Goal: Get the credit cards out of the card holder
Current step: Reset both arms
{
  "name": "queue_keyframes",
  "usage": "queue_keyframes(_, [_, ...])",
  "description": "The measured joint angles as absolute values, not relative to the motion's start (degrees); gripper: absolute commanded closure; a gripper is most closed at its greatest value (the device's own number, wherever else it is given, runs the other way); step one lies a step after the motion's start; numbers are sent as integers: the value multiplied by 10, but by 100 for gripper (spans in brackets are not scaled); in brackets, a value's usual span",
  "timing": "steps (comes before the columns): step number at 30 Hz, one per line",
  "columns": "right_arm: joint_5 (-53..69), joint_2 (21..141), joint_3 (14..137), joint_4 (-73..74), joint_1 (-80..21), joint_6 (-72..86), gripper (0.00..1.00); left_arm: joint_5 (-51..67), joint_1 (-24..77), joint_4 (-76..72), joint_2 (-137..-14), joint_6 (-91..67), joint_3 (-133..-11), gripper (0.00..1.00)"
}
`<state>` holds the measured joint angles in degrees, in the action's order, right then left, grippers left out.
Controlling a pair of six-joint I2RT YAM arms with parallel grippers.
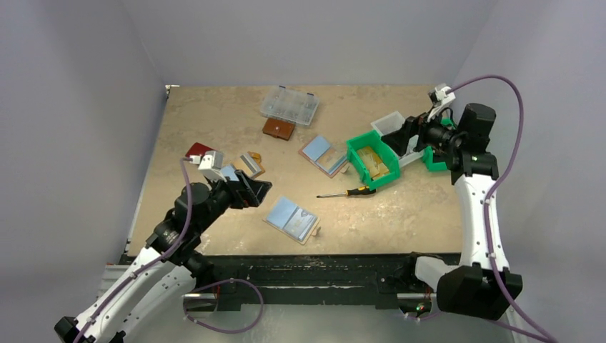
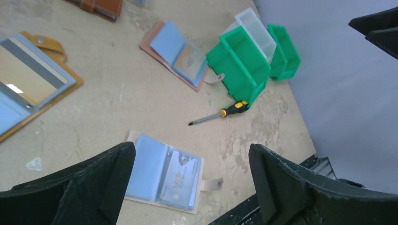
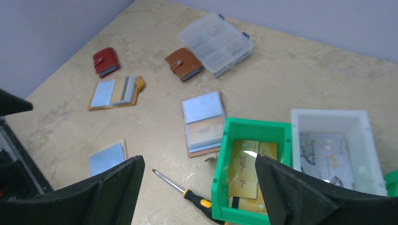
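The desk [image 1: 214, 114] carries everything; the left arm [image 1: 179, 221] reaches over its near left part, the right arm [image 1: 475, 193] stands over its far right; the left jaws are spread wide with nothing between them, hanging above the desk and tilted toward its middle; the right jaws are likewise wide apart and empty, held above the bins. A clear compartment box [image 1: 289, 105] sits closed at the far middle; a green bin [image 1: 359, 161] right of centre holds gold cards [image 3: 244, 168], with a white bin [image 3: 328, 114] touching its far side and a silvery card inside; a second green bin [image 2: 284, 51] stands just beyond that. The card holder [image 1: 249, 164], tan outside, lies open and flat on the left middle of the desk, just beyond the left jaws, showing a pale blue pocket and a clear pocket holding a gold card with a grey stripe; a beige card wallet [image 1: 291, 219] lies open near the front edge, its tab out; a pinkish card wallet [image 1: 324, 155] lies open just beside the green bin. A brown wallet [image 1: 278, 128] lies shut near the clear box; a red wallet [image 1: 200, 151] lies shut left of the card holder; a screwdriver [image 1: 346, 192] lies in front of the green bin.
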<state>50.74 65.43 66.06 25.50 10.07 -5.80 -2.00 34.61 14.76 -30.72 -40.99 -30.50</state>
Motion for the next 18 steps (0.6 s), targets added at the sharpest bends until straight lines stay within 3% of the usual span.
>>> queue_keyframes(7, [445,587,637,197,110,24,1,-48,346,179,-305,-384,-328,0])
queue_keyframes(18, [415,576,637,184,110,61,1,-25,346,198,-308,-368,-333,0])
